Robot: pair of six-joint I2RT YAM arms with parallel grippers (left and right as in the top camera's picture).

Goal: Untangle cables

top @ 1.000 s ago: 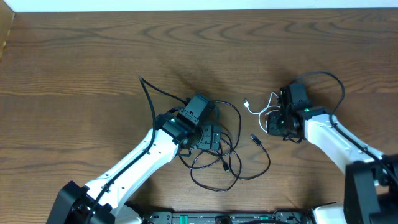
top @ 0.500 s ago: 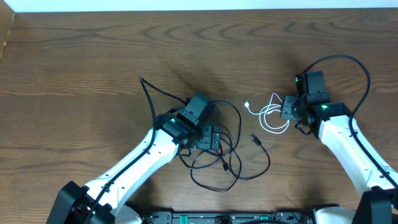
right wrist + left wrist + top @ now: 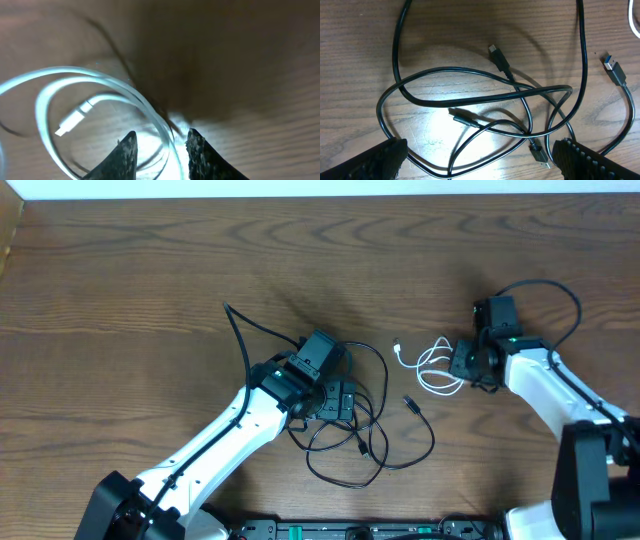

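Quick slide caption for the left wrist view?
Open left gripper hovers over tangled black cables on the wooden table.

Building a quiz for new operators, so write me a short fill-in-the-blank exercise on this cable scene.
1. The coiled cable at the right gripper is ____ in colour.
2. The tangled cables beneath the left gripper are all ____ in colour.
3. The left gripper's jaws stand wide ____.
4. Everything lies on a ____ table.
Missing words: white; black; open; wooden.
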